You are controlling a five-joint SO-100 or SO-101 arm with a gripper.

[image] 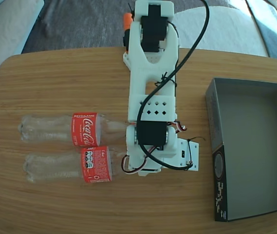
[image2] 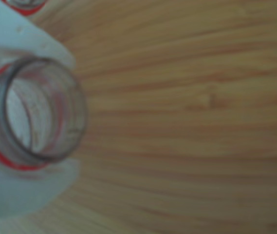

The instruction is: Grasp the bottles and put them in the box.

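Warm bamboo-grain counter (image: 55, 73) with rounded corners, filling most of the fixed view and lit brightly, with glare toward the upper right. Beyond its far edge, dark grey carpeted floor (image: 84, 22), a pale cushion or sofa edge (image: 4, 27) at upper left, and a light grey rounded seat (image: 226, 29) at upper right. In the wrist view, a clear bottle neck between the white jaws at left, over blurred wood grain (image2: 201, 122).
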